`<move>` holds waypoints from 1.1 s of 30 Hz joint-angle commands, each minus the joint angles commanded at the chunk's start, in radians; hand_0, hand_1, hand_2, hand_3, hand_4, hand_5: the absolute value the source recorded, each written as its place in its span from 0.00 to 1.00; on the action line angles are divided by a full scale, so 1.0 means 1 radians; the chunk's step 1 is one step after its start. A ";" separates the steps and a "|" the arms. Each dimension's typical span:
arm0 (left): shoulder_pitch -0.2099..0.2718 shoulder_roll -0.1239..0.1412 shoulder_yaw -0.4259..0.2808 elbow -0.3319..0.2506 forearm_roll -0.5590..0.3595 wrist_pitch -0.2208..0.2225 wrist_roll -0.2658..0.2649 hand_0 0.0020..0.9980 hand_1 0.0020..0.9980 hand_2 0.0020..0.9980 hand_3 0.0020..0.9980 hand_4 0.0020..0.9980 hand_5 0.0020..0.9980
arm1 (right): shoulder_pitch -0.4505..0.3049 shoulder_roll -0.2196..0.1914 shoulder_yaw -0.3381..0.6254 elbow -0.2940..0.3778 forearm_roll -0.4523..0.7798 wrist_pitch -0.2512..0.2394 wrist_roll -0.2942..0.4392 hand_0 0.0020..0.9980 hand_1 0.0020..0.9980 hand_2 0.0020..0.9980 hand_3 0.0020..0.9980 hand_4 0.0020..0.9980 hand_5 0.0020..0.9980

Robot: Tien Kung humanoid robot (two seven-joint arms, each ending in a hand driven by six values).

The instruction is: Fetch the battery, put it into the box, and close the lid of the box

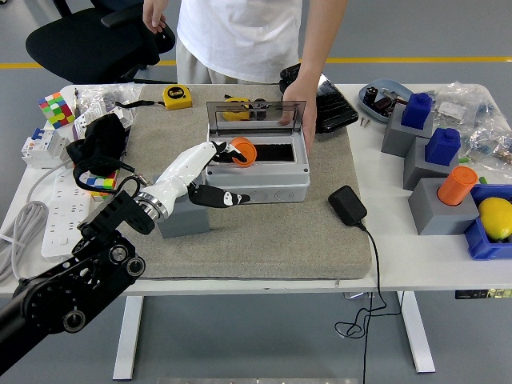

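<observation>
The orange cylindrical battery (242,151) sits tilted at the left end of the grey plastic box (258,179), just left of the frame's centre, half over the box's dark opening. The box's clear lid (254,117) stands raised along the far edge, and a person's hand (295,114) rests on its right corner.

The robot's left hand (202,174), white-shelled with black fingertips, reaches in from the lower left. Its upper fingers (225,149) touch the battery's left side while the thumb points right along the box's front wall, well apart from them; whether the fingers actually grip the battery cannot be told.

A small grey block (183,217) stands against the box's left front, under the wrist. A black power adapter (348,205) with its cord lies right of the box. A yellow tape measure (178,97) sits above it, colourful puzzle cubes (55,107) at the upper left, and grey blocks holding blue and orange pieces (428,152) at the right.

Everything central rests on a beige felt mat (272,236) on the white table (416,260). Behind are a grey floor with a yellow line and a black office chair (88,44).
</observation>
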 joint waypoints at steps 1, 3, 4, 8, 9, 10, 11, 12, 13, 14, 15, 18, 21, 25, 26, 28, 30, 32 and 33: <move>-0.006 -0.006 0.005 0.002 -0.002 0.000 0.000 0.68 0.75 0.75 0.64 0.96 0.21 | 0.000 0.000 0.000 0.000 0.000 0.000 0.000 0.58 0.63 0.65 0.55 0.94 0.49; -0.019 -0.022 0.018 0.001 -0.007 0.002 -0.004 0.68 0.74 0.74 0.63 0.95 0.21 | 0.000 0.001 0.001 0.000 0.001 -0.001 0.002 0.58 0.63 0.65 0.55 0.94 0.49; -0.023 -0.028 0.022 0.001 -0.009 0.004 -0.005 0.68 0.74 0.74 0.63 0.95 0.21 | -0.001 0.001 0.002 0.000 0.002 -0.001 0.002 0.58 0.63 0.65 0.55 0.94 0.49; -0.045 -0.060 0.043 0.018 -0.013 0.006 -0.010 0.68 0.74 0.74 0.63 0.95 0.21 | -0.001 0.001 0.002 0.000 0.003 0.000 0.002 0.58 0.63 0.65 0.55 0.94 0.49; -0.050 -0.069 0.049 0.024 -0.013 0.006 -0.011 0.67 0.74 0.74 0.63 0.95 0.22 | -0.001 0.001 0.002 0.000 0.003 0.000 0.002 0.58 0.63 0.65 0.55 0.94 0.49; -0.055 -0.079 0.055 0.032 -0.014 0.006 -0.012 0.67 0.74 0.74 0.63 0.95 0.22 | -0.001 0.001 0.002 0.000 0.003 0.000 0.002 0.58 0.63 0.65 0.55 0.94 0.49; -0.060 -0.088 0.060 0.039 -0.017 0.007 -0.014 0.67 0.74 0.74 0.63 0.95 0.22 | -0.001 0.001 0.003 0.000 0.003 0.000 0.002 0.58 0.63 0.65 0.55 0.94 0.49; -0.068 -0.103 0.067 0.052 -0.019 0.007 -0.016 0.67 0.74 0.74 0.63 0.95 0.22 | -0.001 0.002 0.003 0.000 0.003 0.000 0.002 0.58 0.63 0.65 0.55 0.94 0.49; -0.073 -0.114 0.070 0.063 -0.020 0.008 -0.017 0.67 0.74 0.74 0.63 0.95 0.22 | -0.001 0.002 0.003 0.000 0.003 0.000 0.002 0.58 0.63 0.65 0.55 0.94 0.49; -0.078 -0.125 0.074 0.074 -0.023 0.008 -0.020 0.67 0.74 0.74 0.63 0.95 0.22 | -0.001 0.002 0.003 0.001 0.003 0.000 0.002 0.58 0.63 0.65 0.55 0.94 0.49; -0.085 -0.138 0.077 0.086 -0.027 0.009 -0.021 0.67 0.74 0.74 0.63 0.95 0.22 | -0.001 0.003 0.004 0.001 0.003 0.000 0.002 0.58 0.63 0.65 0.55 0.94 0.49; -0.095 -0.164 0.081 0.103 -0.025 0.007 -0.022 0.67 0.74 0.74 0.63 0.95 0.22 | 0.000 0.004 0.006 0.001 0.002 0.000 0.002 0.58 0.63 0.65 0.55 0.94 0.49; -0.106 -0.182 0.087 0.110 -0.037 0.010 -0.028 0.67 0.73 0.74 0.63 0.95 0.22 | -0.001 0.003 0.010 0.002 -0.001 0.000 0.002 0.58 0.63 0.65 0.55 0.94 0.49; -0.131 -0.189 0.095 0.127 -0.042 0.011 -0.036 0.67 0.73 0.74 0.63 0.95 0.22 | -0.004 0.004 0.008 0.001 0.003 0.000 0.001 0.58 0.63 0.65 0.55 0.94 0.49; -0.132 -0.189 0.092 0.122 -0.041 0.011 -0.037 0.67 0.73 0.74 0.63 0.95 0.22 | -0.004 0.004 0.011 0.001 0.001 0.000 0.001 0.58 0.63 0.65 0.55 0.94 0.49; -0.131 -0.189 0.082 0.106 -0.045 0.014 -0.041 0.66 0.73 0.73 0.62 0.94 0.22 | -0.004 0.005 0.017 0.002 -0.002 0.000 0.003 0.58 0.63 0.65 0.55 0.94 0.49; -0.130 -0.189 0.067 0.085 -0.050 0.025 -0.053 0.66 0.73 0.73 0.62 0.94 0.22 | -0.004 0.005 0.018 0.002 -0.002 -0.001 0.003 0.58 0.63 0.65 0.55 0.94 0.49; -0.136 -0.189 0.050 0.073 -0.055 0.038 -0.068 0.66 0.73 0.73 0.62 0.94 0.22 | -0.005 0.005 0.020 0.002 -0.003 -0.001 0.003 0.58 0.63 0.65 0.55 0.94 0.49; -0.141 -0.189 0.040 0.070 -0.054 0.043 -0.073 0.66 0.73 0.73 0.62 0.95 0.23 | -0.006 0.005 0.020 0.002 -0.003 -0.001 0.003 0.58 0.63 0.65 0.55 0.94 0.49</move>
